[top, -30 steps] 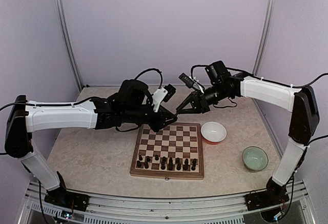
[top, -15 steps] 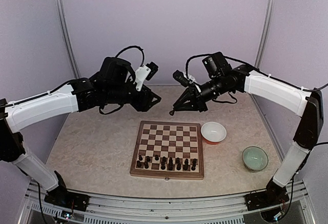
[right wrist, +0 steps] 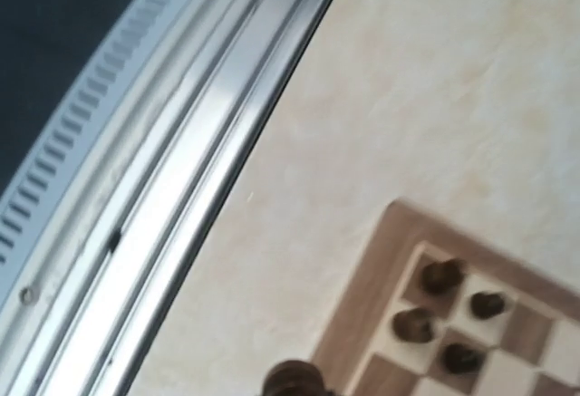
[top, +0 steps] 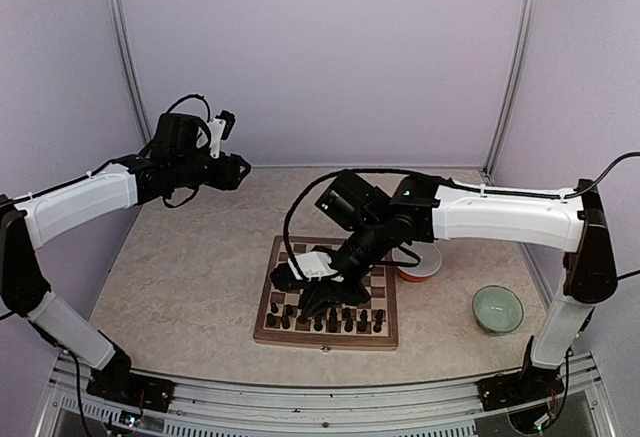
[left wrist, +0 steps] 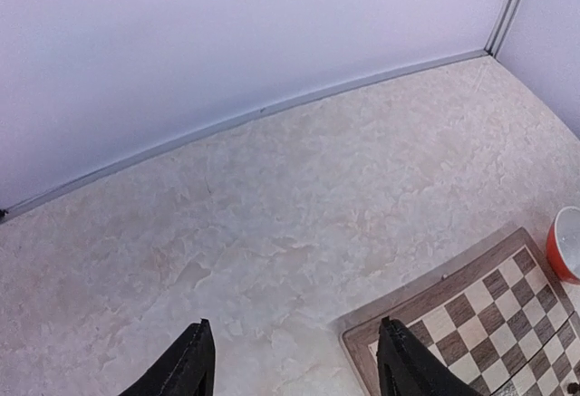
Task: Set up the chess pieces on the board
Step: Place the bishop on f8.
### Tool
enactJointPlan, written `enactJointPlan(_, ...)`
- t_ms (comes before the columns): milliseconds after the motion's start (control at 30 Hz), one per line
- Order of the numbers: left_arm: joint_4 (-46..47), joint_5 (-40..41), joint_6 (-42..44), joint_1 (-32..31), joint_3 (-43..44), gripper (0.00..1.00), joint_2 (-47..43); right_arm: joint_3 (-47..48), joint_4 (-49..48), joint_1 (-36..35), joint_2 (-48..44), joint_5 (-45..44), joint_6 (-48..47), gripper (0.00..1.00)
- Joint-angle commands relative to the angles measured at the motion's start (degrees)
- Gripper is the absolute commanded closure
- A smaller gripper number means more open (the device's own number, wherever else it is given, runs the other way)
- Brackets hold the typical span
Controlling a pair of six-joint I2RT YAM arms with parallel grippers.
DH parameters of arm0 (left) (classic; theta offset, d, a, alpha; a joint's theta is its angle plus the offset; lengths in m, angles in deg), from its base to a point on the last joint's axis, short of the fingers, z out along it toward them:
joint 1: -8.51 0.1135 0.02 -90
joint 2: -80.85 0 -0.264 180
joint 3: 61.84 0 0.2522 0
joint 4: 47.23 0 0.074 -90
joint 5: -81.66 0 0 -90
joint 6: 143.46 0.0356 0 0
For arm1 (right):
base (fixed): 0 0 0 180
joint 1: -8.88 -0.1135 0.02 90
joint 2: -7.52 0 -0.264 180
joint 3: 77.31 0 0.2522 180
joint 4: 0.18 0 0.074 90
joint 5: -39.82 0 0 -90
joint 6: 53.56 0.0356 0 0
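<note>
Brown-black piece [right wrist: 294, 381] pinched in my right gripper [top: 298, 287], clenched low over the near-left part of the board [top: 325, 341], beside the chess pieces [top: 345, 319] ranked along its near rows, probably to seat it there. My left gripper [left wrist: 294, 323] hangs released and empty, far left, I'd judge to keep clear. Marbled beige desk [top: 190, 277] beneath; lilac walls [top: 320, 57] around.

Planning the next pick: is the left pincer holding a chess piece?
No, the left pincer is open above the table, nothing between its fingers.
</note>
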Motion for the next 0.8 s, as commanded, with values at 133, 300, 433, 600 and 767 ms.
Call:
enactJointPlan(133, 1.31, -5.17, -2.69, 0.39, -0.85, 0.39, 1.05, -0.48, -1.11, -0.47, 6.5, -5.33, 1.18, 1.0)
enactJointPlan(300, 0.55, -5.82, -2.65, 0.33, -0.54, 0.39, 1.36, 2.45, -1.01, -0.43, 9.99, -5.35, 3.75, 1.0)
enactJointPlan(433, 0.27, -6.36, -2.91, 0.31, -0.38, 0.39, 1.4, 4.29, -0.21, -0.44, 12.72, -5.6, 5.02, 0.99)
enactJointPlan(600, -0.15, -6.84, -2.85, 0.26, -0.21, 0.4, 1.49, 5.7, 0.04, -0.43, 14.97, -6.56, 5.73, 0.98)
enactJointPlan(767, -0.93, -7.57, -2.79, 0.25, 0.25, 0.4, 2.08, 6.88, 0.02, -0.49, 16.56, -8.59, 6.78, 0.97)
